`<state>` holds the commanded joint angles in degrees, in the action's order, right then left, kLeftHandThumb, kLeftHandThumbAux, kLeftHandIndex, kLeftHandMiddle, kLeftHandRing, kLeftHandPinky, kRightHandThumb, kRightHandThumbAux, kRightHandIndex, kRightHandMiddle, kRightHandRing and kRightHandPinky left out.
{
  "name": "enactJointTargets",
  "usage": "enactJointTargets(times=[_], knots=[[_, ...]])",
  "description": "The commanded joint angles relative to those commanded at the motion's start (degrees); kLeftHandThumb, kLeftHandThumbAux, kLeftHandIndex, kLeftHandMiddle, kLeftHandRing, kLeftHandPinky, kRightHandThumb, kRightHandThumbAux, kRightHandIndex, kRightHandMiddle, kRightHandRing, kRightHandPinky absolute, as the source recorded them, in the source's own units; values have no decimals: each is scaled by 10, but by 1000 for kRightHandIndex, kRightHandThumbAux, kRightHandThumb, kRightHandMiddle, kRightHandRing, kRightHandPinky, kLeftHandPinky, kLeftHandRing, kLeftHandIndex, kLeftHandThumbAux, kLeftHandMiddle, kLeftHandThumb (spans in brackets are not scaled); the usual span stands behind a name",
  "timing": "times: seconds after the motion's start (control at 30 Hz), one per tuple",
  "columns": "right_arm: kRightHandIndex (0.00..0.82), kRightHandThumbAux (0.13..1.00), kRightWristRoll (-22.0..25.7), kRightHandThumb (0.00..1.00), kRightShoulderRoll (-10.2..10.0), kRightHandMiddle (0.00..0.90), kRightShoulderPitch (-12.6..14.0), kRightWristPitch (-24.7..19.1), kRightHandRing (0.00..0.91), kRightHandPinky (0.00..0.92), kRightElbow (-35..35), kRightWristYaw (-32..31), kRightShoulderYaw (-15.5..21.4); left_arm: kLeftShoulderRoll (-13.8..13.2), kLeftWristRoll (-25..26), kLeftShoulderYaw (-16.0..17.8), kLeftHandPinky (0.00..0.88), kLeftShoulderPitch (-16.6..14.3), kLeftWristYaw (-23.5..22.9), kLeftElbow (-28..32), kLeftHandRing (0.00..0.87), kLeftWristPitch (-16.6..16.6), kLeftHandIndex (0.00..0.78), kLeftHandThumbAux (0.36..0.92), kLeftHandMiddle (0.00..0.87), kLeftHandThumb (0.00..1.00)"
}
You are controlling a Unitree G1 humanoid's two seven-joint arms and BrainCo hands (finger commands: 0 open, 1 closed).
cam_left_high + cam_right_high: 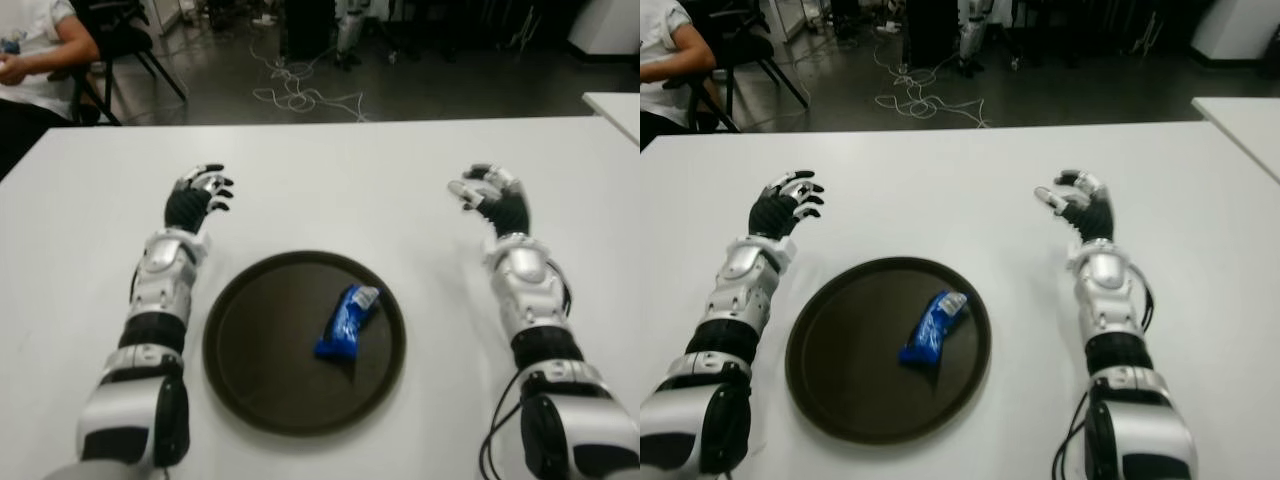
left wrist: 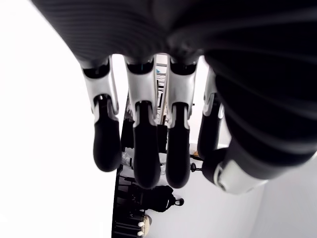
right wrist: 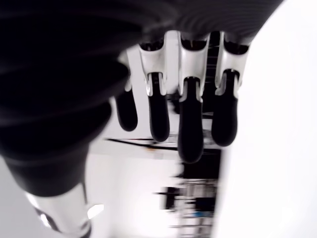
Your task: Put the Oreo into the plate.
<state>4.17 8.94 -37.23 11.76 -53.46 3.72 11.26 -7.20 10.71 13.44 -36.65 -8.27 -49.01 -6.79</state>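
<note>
A blue Oreo packet lies inside the dark round plate, right of its middle, on the white table. My left hand is beyond the plate's left side, fingers spread and holding nothing. My right hand is beyond the plate to the right, fingers loosely extended and empty. Neither hand touches the packet or the plate.
The white table stretches far ahead of both hands. A second table's corner shows at the far right. A seated person and a chair are at the far left, with cables on the floor behind.
</note>
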Motion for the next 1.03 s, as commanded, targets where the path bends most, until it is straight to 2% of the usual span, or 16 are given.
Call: enactJointTargets(times=[0.1, 0.47, 0.67, 0.77, 1.03], knots=[[372, 790, 3, 81, 5, 493, -10, 9, 523, 548, -30, -3, 3, -1, 1, 1, 588, 0, 0, -1, 524, 2, 345, 691, 508, 816], [382, 785, -7, 105, 5, 495, -7, 35, 525, 543, -34, 3, -7, -5, 6, 2, 573, -1, -17, -7, 517, 0, 349, 690, 507, 817], [401, 795, -13, 87, 4, 509, -4, 54, 533, 548, -35, 0, -13, -7, 5, 2, 580, -1, -22, -8, 524, 0, 348, 690, 508, 816], [402, 800, -14, 84, 2, 509, -3, 61, 535, 553, -36, 0, -14, -7, 4, 2, 573, 0, -23, -7, 523, -1, 397, 679, 482, 827], [411, 806, -18, 117, -1, 509, -1, 77, 531, 547, -37, 0, -18, -9, 1, 0, 574, 0, -23, -10, 520, -5, 420, 674, 470, 832]])
